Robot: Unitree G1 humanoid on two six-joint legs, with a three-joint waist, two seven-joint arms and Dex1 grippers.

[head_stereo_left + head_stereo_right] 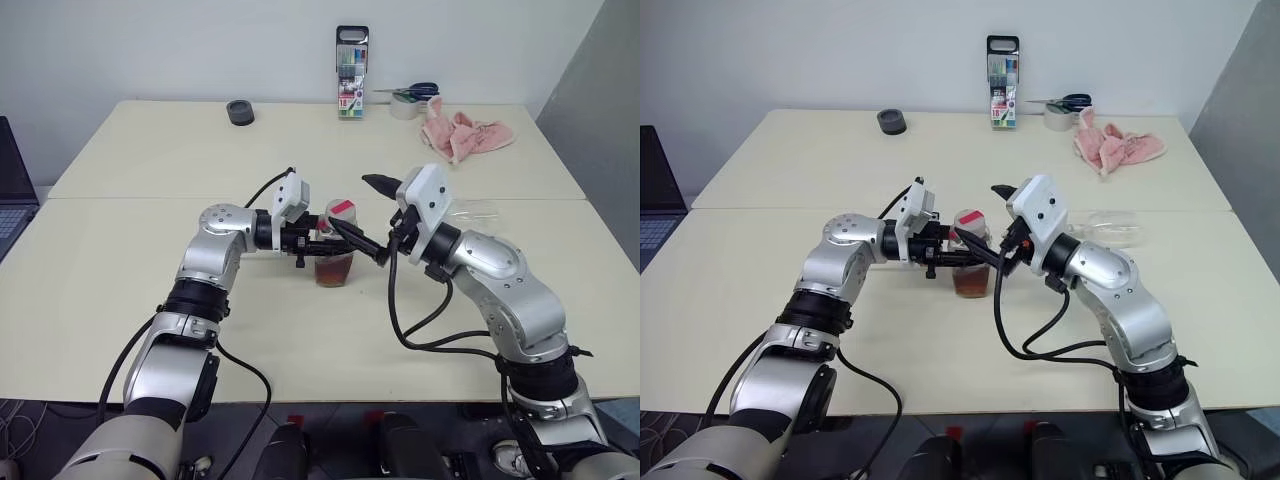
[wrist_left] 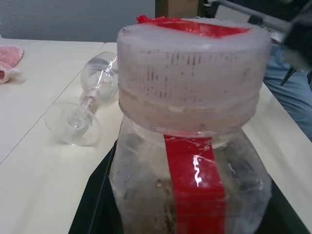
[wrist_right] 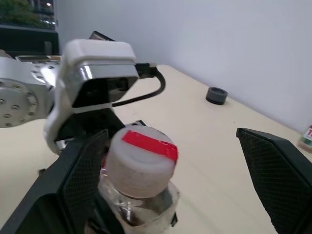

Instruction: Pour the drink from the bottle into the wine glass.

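Note:
The bottle (image 1: 334, 258) is a small clear one with a red label strip and a white cap (image 3: 141, 163) crossed by red tape. It is held upright above the table's middle, and the amber drink (image 1: 333, 272) fills its lower part. My left gripper (image 1: 314, 244) comes in from the left and is shut on the bottle's body. My right gripper (image 1: 352, 206) is open, one finger on each side of the cap, with the cap close to one finger (image 3: 80, 170). The wine glass (image 1: 470, 210) lies on its side to the right, behind my right arm; the left wrist view shows it too (image 2: 87, 109).
At the table's far edge stand an upright marker-pen case (image 1: 352, 62), a tape roll (image 1: 404, 106) with scissors (image 1: 420, 90), a pink cloth (image 1: 466, 135) and a small black round object (image 1: 240, 112). A laptop (image 1: 10, 205) sits at the left edge.

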